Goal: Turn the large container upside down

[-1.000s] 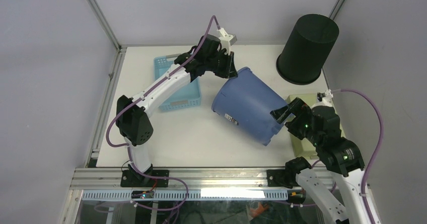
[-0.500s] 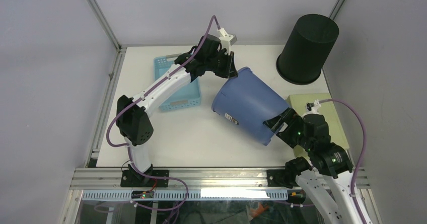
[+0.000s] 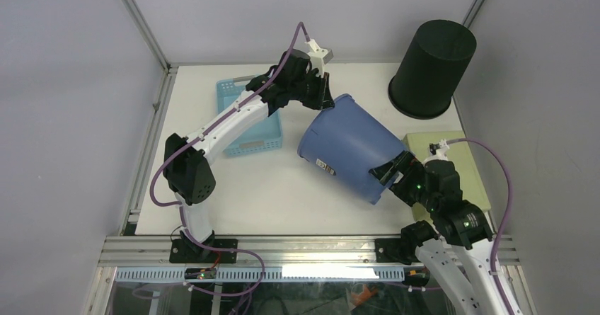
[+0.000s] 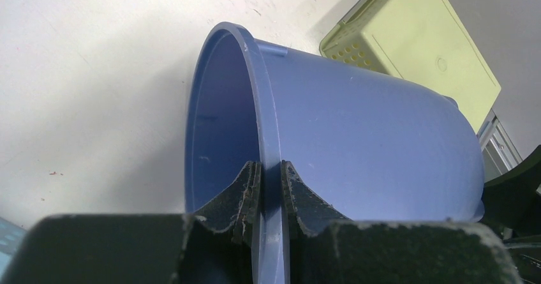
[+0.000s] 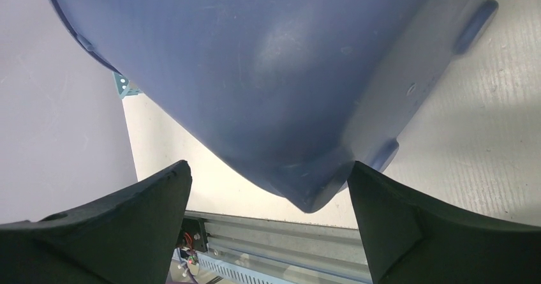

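The left gripper [image 4: 271, 169] pinches the rim of the large blue container [image 3: 347, 149], one finger inside the mouth and one outside. The right gripper [image 3: 390, 171] is spread wide, its fingers flanking the container's base edge; I cannot tell whether they touch it. The container lies tilted on its side on the white table [image 3: 247, 187]. A black bin [image 3: 431, 67] stands beyond the container's base end. A pale green box [image 3: 463, 163] sits just beside the base, and a light blue basket [image 3: 258, 136] lies near the mouth side.

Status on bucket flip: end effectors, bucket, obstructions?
Left end effector shut on bucket rim. Right end effector open at its base. Bucket on its side, not inverted. Green box close by the base.
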`<state>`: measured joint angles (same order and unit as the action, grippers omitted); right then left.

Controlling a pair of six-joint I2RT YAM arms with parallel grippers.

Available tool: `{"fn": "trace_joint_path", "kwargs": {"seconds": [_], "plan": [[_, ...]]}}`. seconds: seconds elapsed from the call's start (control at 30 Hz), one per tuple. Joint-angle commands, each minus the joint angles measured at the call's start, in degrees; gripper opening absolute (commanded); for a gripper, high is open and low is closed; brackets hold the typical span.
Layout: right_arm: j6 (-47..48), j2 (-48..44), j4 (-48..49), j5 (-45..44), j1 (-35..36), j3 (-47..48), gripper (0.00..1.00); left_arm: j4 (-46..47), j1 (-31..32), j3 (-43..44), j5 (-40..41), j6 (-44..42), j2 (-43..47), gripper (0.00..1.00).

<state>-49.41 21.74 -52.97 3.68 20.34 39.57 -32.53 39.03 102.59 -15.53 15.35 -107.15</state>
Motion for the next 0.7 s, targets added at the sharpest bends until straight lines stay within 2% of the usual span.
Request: {"fn": "trace_joint_path", "kwargs": {"seconds": [0.0, 0.43, 0.67], "plan": [[0.48, -0.24, 5.34, -0.43, -0.21, -0.99, 0.96, -9.87, -0.29, -3.12, 3.88, -4.48, -3.24, 0.0], [1.84, -1.84, 6.34, -1.57, -0.21, 1.54, 0.96, -9.9, -0.28, -4.2, 4.04, -5.08, -2.79, 0.0], [4.15, 4.0, 12.2, 7.85, -0.21, 6.96, 0.96, -9.92, -0.27, -3.98, 4.06, -5.08, -3.13, 0.0]]}}
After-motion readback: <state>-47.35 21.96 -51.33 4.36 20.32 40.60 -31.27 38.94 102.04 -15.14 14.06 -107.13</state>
